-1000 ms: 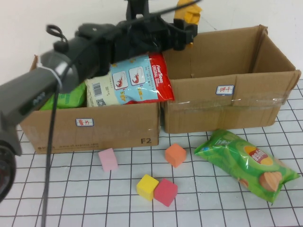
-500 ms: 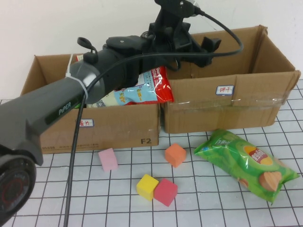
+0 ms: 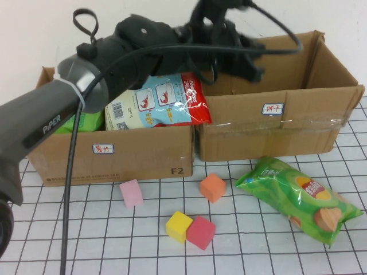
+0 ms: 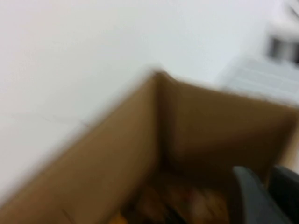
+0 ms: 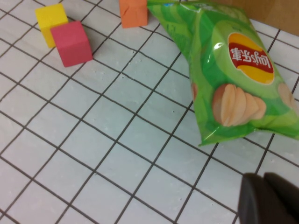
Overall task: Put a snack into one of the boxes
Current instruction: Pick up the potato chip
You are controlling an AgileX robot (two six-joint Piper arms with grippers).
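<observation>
A red, blue and white snack bag (image 3: 166,103) lies tilted inside the left cardboard box (image 3: 143,154), next to a green bag (image 3: 86,121). A green chip bag (image 3: 298,197) lies on the grid mat in front of the right cardboard box (image 3: 269,134); it also shows in the right wrist view (image 5: 233,70). My left arm reaches across the left box, and my left gripper (image 3: 248,57) hovers above the right box's back left corner, fingers together and empty (image 4: 267,198). My right gripper (image 5: 270,201) is shut and empty, well above the mat near the chip bag.
Foam cubes lie on the mat in front of the boxes: pink (image 3: 131,193), orange (image 3: 213,187), yellow (image 3: 178,226) and red (image 3: 200,232). The left wrist view shows a box's inner corner (image 4: 161,121) with blurred contents at its bottom. A white wall stands behind.
My left arm has swung to the right above the boxes, its gripper going further over the right box. The bags and cubes have not moved.
</observation>
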